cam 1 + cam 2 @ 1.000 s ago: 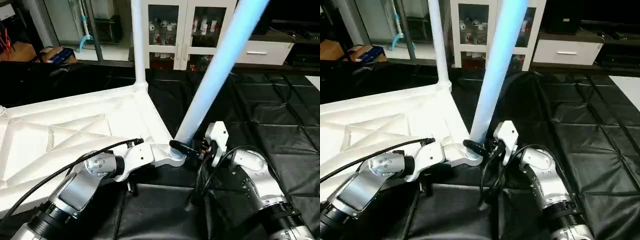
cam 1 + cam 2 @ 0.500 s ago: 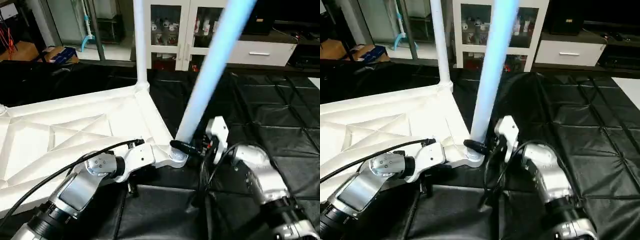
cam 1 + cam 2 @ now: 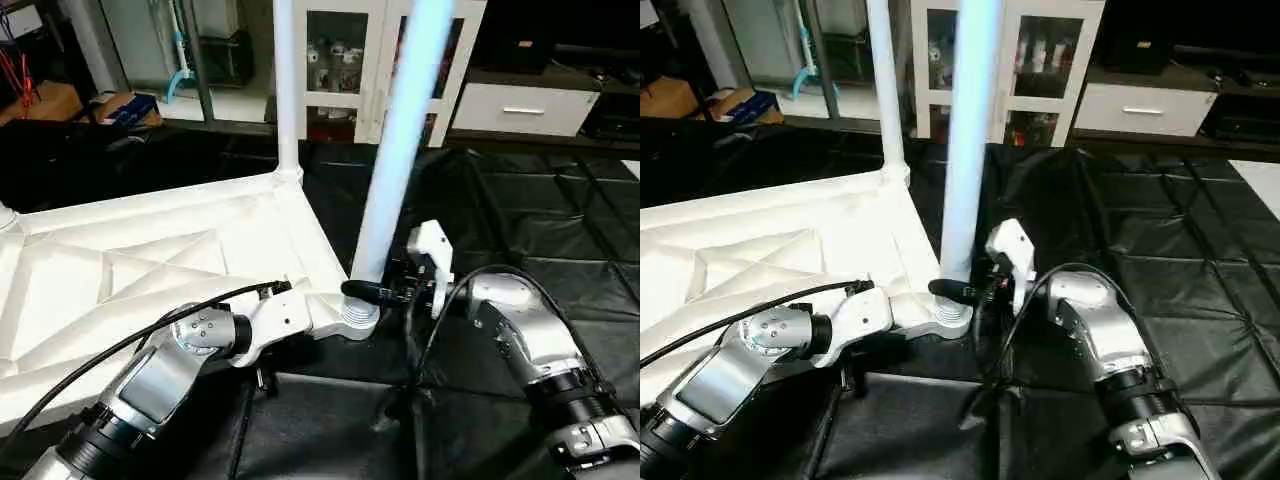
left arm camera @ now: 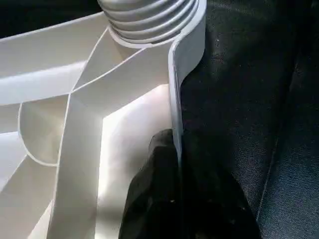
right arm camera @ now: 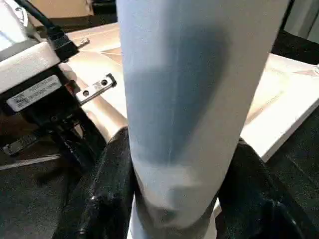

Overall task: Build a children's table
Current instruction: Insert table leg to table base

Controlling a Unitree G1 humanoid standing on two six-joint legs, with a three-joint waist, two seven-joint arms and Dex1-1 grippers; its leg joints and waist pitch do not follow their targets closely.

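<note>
— Where does the table top point(image 3: 150, 270) lie?
— Upside down on the black quilted mat point(image 3: 560, 240), its X-ribbed underside up, filling the head view from nine o'clock towards the centre. One white leg point(image 3: 285, 90) stands upright in the far corner socket, at about twelve o'clock of the top.

— And the second leg?
— The near leg point(image 3: 395, 150) rises from the threaded corner socket point(image 3: 358, 318) at the top's near right corner, close to upright, running out of the head view at twelve o'clock.

— What holds it?
— The right end effector point(image 3: 375, 292) has its two black fingers point(image 5: 107, 194) on either side of that leg's base, just above the socket, closed about it at roughly half width.

— The left arm?
— The left end effector point(image 4: 174, 189) is pinched narrow on the top's thin edge wall beside the same socket, one finger inside the rim, the other outside against the mat.

— Behind the work?
— A white glass-door cabinet point(image 3: 345, 60) at twelve o'clock, a white drawer unit point(image 3: 520, 108) at about two.
</note>
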